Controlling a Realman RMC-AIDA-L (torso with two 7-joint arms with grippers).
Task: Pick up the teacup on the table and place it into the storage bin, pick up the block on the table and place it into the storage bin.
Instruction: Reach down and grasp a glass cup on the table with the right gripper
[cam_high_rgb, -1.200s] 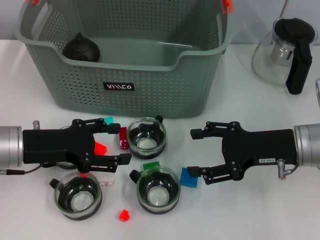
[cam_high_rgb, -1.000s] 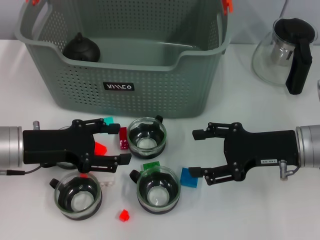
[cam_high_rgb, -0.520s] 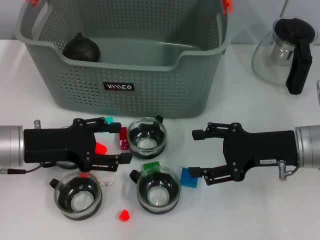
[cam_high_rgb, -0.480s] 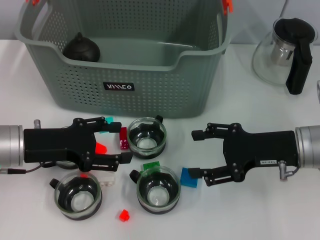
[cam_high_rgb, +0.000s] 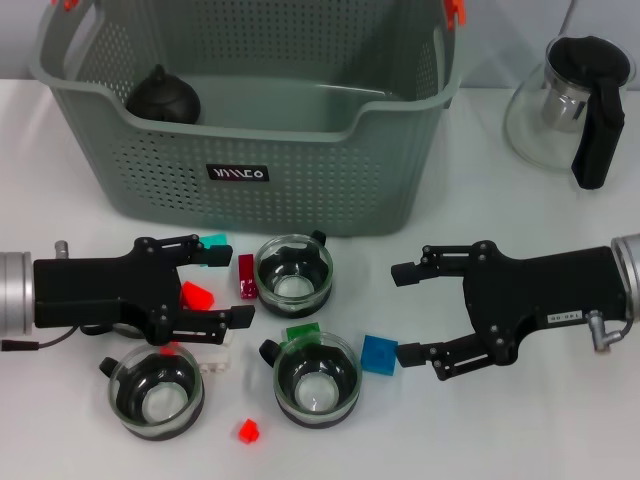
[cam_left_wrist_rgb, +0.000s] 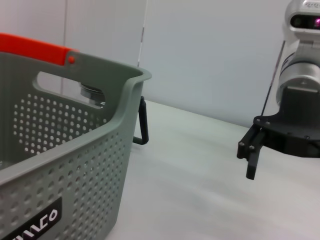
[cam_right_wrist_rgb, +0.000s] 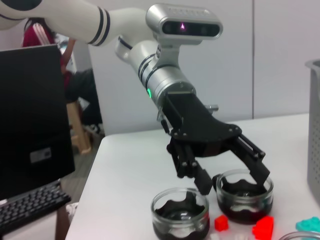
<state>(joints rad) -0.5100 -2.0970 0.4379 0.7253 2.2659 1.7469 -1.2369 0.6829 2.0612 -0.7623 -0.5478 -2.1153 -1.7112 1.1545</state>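
The grey-green storage bin (cam_high_rgb: 300, 150) stands at the back and holds a black round pot (cam_high_rgb: 162, 97). Four glass teacups sit in front of it: one in the middle (cam_high_rgb: 293, 275), one nearer (cam_high_rgb: 317, 378), one at the near left (cam_high_rgb: 157, 392) and one mostly hidden under my left gripper. My left gripper (cam_high_rgb: 225, 285) is open low over the table, with a red block (cam_high_rgb: 195, 296) lying below its fingers. My right gripper (cam_high_rgb: 400, 312) is open too, just right of a blue block (cam_high_rgb: 379, 353) and apart from it. The right wrist view shows the left gripper (cam_right_wrist_rgb: 232, 182) above two teacups (cam_right_wrist_rgb: 180, 217).
Around the cups lie a teal block (cam_high_rgb: 212, 242), a dark red block (cam_high_rgb: 246, 275), a green block (cam_high_rgb: 301, 333), a small red block (cam_high_rgb: 248, 431) and a pale block (cam_high_rgb: 212, 358). A glass teapot with a black handle (cam_high_rgb: 575, 100) stands at the back right.
The right gripper has drawn back to the right and slightly nearer, off the blue block. The left gripper has slid a little to the left. Both stay open.
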